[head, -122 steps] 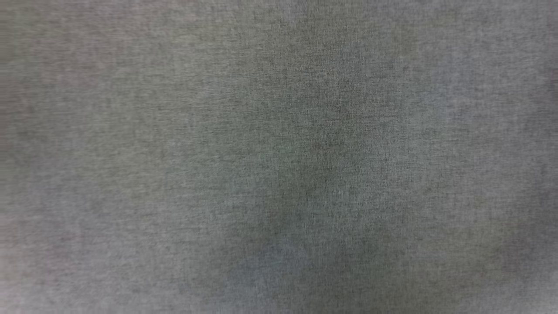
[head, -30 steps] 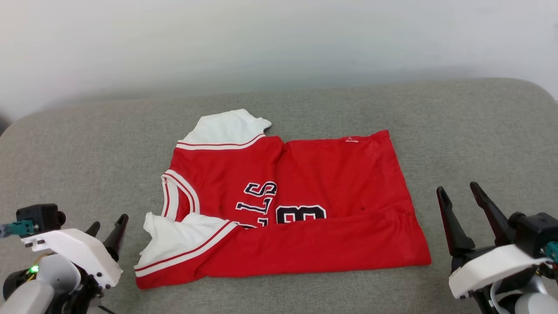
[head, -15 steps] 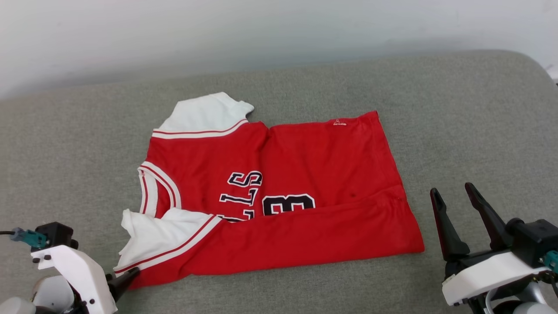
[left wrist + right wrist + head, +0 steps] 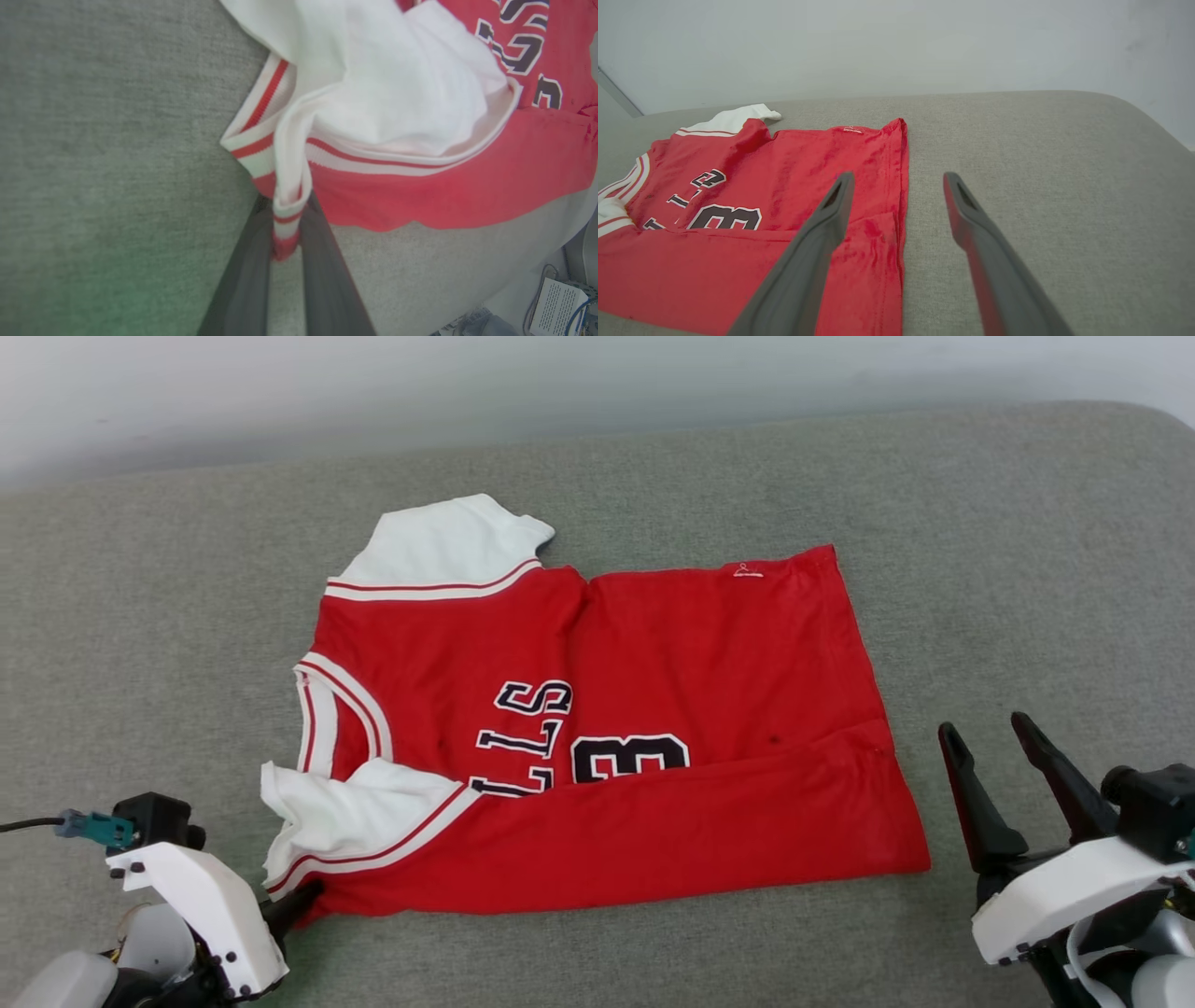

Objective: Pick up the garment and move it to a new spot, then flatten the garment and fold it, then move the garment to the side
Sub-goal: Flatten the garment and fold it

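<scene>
The garment (image 4: pixel 653 653), a red jersey with white sleeves, striped trim and black lettering, lies flat on the grey cushion with its near long edge folded over. My left gripper (image 4: pixel 303 899) is at the garment's near left corner. In the left wrist view the left gripper (image 4: pixel 286 210) is shut on the striped sleeve trim of the garment (image 4: pixel 420 196). My right gripper (image 4: pixel 985 728) hovers open just right of the hem, holding nothing. Seen from the right wrist, the right gripper (image 4: pixel 899 179) is clear of the hem edge of the garment (image 4: pixel 794 163).
The grey cushion (image 4: pixel 1027 541) stretches wide on every side of the jersey, with a pale wall (image 4: pixel 597 373) behind it. Its rounded right end (image 4: pixel 1148 121) drops away. A white box with cables (image 4: pixel 556 308) sits beyond the cushion's edge.
My left gripper has reached the jersey's near left corner and shut on the sleeve trim. The head camera has tilted down. The right gripper has stayed open beside the hem.
</scene>
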